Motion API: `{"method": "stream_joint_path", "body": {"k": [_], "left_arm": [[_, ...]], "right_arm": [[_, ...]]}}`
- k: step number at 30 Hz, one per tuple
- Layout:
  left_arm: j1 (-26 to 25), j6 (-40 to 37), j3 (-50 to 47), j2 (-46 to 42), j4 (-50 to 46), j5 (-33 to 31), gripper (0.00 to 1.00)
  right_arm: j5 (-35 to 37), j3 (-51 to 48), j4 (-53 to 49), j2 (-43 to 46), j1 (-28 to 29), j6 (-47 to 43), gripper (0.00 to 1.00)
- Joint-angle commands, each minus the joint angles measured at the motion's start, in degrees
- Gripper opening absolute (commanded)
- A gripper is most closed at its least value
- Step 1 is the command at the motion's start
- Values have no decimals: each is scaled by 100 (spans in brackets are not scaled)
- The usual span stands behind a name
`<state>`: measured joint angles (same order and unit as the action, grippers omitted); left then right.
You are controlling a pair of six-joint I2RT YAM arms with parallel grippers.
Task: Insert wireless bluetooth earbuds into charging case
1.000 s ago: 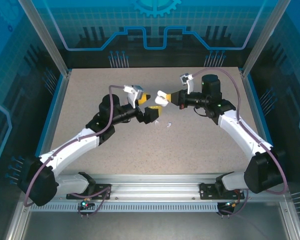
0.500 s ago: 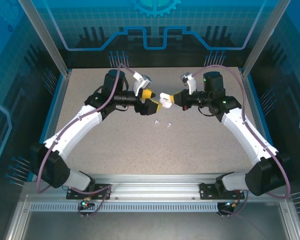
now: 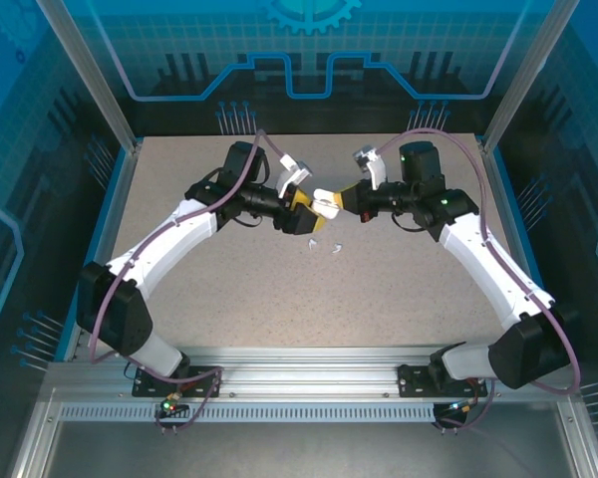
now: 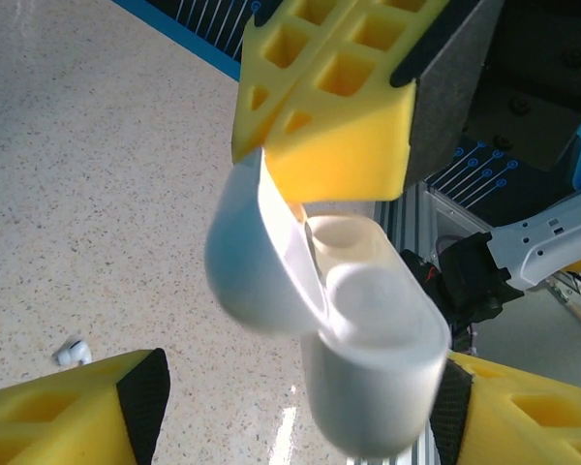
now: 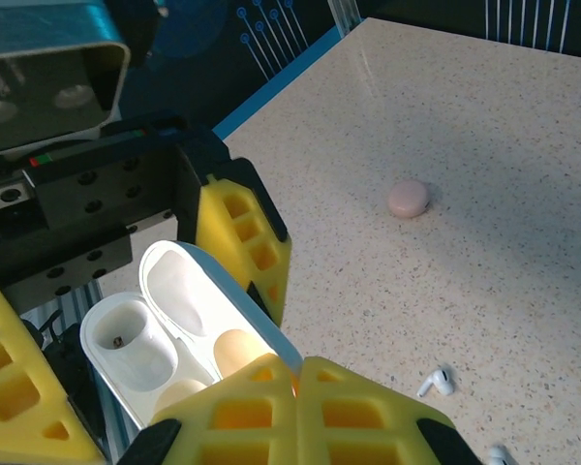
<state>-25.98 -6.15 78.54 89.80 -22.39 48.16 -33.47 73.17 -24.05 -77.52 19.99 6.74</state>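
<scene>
Charging case (image 4: 368, 339), open, sits clamped in right pincer (image 5: 295, 373), closing left pincer (image 4: 300, 412) straddling it; next move likely shuts left pincer on case.

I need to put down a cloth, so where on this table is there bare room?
Bare: the wide stretch of table between its near edge and the two earbuds, and the far strip by the back edge. Crowded: the middle, where left hand and right hand meet at the open charging case, earbuds just nearer.
</scene>
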Motion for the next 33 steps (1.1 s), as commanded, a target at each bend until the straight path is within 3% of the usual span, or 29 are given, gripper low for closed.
{"method": "stream_joint_path", "body": {"k": [1,18,33], "left_arm": [[-89,-71,220,123,-18,227,70],[-122,141,115,96,523,325,49],[-126,167,-50,-6,700,344,13]], "right_arm": [[-92,232,-108,-95,110,-112,0],[-27,202,-152,-135,135,-161,0],[25,228,-156,-136,136,-130,0]]}}
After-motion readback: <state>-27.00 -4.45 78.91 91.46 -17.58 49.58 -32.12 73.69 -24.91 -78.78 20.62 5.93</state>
